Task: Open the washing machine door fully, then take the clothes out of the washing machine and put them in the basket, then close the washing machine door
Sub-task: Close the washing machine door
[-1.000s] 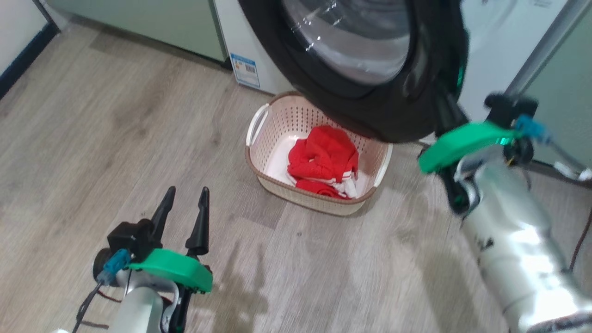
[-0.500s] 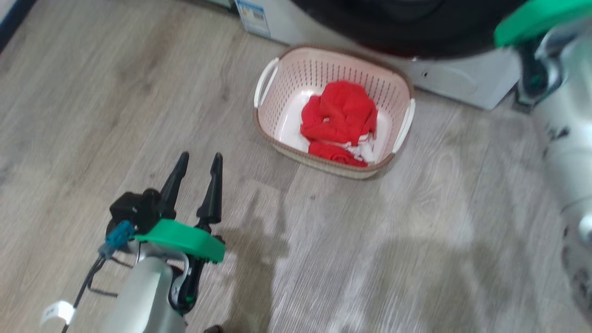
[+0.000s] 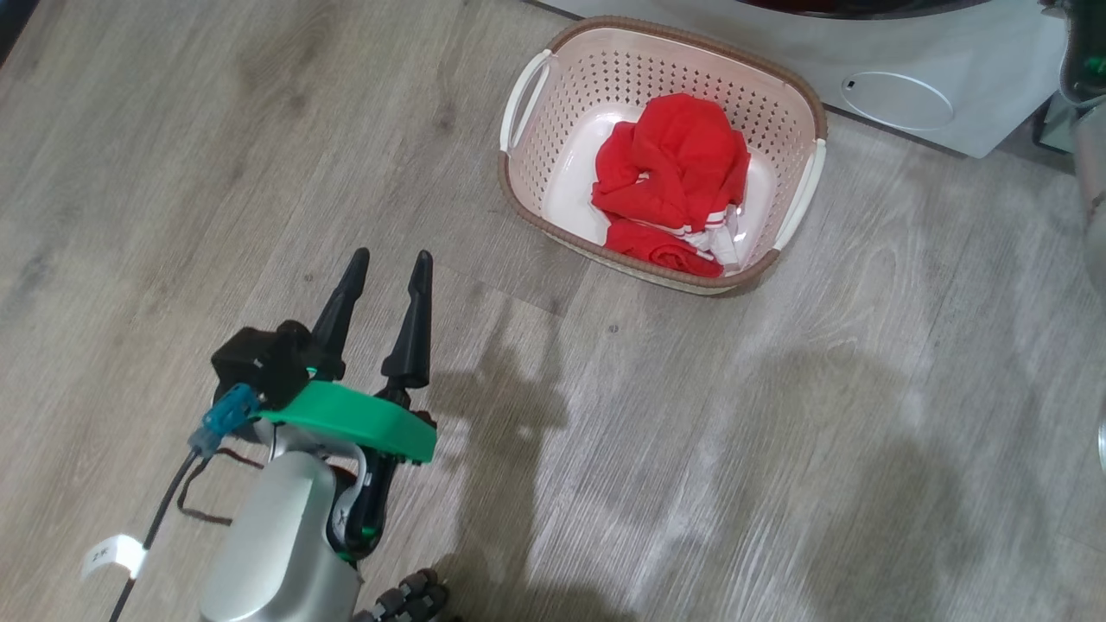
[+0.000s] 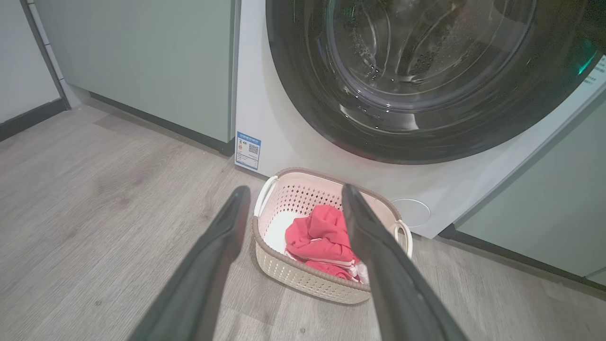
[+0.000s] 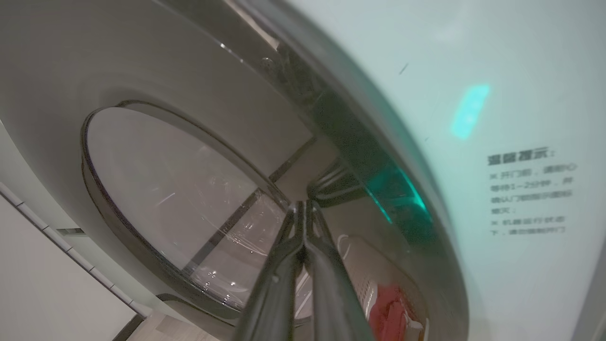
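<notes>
The cream basket (image 3: 799, 194) stands on the floor before the washing machine (image 3: 778, 43), with the red clothes (image 3: 674, 168) heaped inside it. My left gripper (image 3: 390, 257) hovers open and empty over the floor, left of and nearer than the basket. From the left wrist the basket (image 4: 303, 279) and clothes (image 4: 317, 234) lie beyond my open left gripper (image 4: 294, 189), under the black-rimmed door (image 4: 426, 137), which lies against the machine's front. My right gripper (image 5: 303, 204) is shut, tips at the door's glossy rim (image 5: 360, 227); whether the door (image 5: 180, 189) is latched is unclear.
Pale green cabinets (image 4: 142, 61) flank the machine (image 4: 284, 132) on both sides. A blue label (image 4: 248, 150) marks its lower left corner and a round hatch (image 3: 897, 101) its base. My right forearm (image 3: 1090, 147) runs along the head view's right edge. Wood floor (image 3: 691, 449) spreads in front.
The head camera has tilted down, so basket and machine slid up the picture. The door no longer overhangs the basket; it has swung back to the machine's front. The left gripper stayed open.
</notes>
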{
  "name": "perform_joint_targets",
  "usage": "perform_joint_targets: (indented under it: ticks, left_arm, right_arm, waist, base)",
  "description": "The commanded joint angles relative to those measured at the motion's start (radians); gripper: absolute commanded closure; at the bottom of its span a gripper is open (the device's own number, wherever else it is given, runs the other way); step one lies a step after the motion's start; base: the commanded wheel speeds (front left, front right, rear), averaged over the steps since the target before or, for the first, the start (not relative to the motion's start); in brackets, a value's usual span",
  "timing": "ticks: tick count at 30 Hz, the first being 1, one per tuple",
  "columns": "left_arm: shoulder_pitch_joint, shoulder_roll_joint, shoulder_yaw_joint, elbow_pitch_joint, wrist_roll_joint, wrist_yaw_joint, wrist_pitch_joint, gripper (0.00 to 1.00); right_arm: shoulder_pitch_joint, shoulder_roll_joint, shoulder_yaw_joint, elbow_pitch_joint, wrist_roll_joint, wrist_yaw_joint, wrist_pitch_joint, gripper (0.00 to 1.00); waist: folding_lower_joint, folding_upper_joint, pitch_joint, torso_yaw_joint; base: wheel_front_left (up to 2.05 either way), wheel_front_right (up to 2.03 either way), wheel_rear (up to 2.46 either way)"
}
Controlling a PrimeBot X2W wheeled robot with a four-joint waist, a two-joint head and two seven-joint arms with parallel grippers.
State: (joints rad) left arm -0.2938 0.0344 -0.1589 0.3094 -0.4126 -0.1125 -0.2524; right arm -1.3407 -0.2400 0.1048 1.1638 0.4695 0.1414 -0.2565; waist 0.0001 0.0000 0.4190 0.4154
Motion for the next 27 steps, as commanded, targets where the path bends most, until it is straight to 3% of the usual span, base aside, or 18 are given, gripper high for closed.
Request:
perform_joint_targets:
  ticks: [1,7,14,15,16,17,23,27]
  left_arm:
    - [-0.025,0.016,0.027,-0.028,-0.011,0.008,-0.009,0.00]
    - [-0.018,0.016,0.026,-0.023,-0.011,0.015,-0.009,0.00]
    - [0.007,0.016,0.069,0.010,0.036,0.008,-0.009,0.00]
    - [0.010,0.016,0.082,0.016,0.049,0.006,-0.009,0.00]
    - [0.013,0.016,0.095,0.023,0.064,0.005,-0.009,0.00]
    - [0.016,0.016,0.109,0.031,0.080,0.002,-0.009,0.00]
    - [0.012,0.031,0.185,0.119,0.161,-0.012,-0.009,0.00]
    - [0.004,0.061,0.215,0.199,0.192,-0.015,-0.009,0.00]
  right_arm:
    - [-0.066,-0.014,-0.023,-0.026,0.007,-0.011,-0.005,1.00]
    - [-0.024,0.010,-0.015,-0.057,-0.001,-0.011,-0.005,1.00]
    - [0.177,0.061,0.055,-0.172,0.045,-0.011,-0.005,1.00]
    - [0.211,0.066,0.064,-0.190,0.058,-0.011,-0.005,0.80]
    - [0.245,0.069,0.069,-0.211,0.071,-0.011,-0.005,0.51]
    - [0.279,0.074,0.074,-0.231,0.083,-0.011,-0.005,0.02]
    - [0.475,0.075,0.021,-0.385,0.110,-0.011,-0.005,0.00]
    - [0.616,0.085,-0.019,-0.499,0.058,-0.011,-0.005,0.00]
  waist:
    - [-0.0001,0.0000,0.001,0.001]
    - [-0.0001,0.0000,-0.032,-0.005]
    - [-0.0001,0.0000,-0.149,-0.034]
    - [-0.0001,0.0000,-0.168,-0.041]
    - [-0.0001,0.0000,-0.190,-0.050]
    - [-0.0001,0.0000,-0.209,-0.059]
    - [-0.0001,0.0000,-0.321,-0.120]
    - [-0.0001,0.0000,-0.385,-0.171]
  base:
    - [0.00,0.00,0.00]
    - [0.00,0.00,0.00]
    - [0.00,0.00,0.00]
    - [0.00,0.00,0.00]
    - [0.00,0.00,0.00]
    - [0.00,0.00,0.00]
    - [0.00,0.00,0.00]
    - [0.00,0.00,0.00]
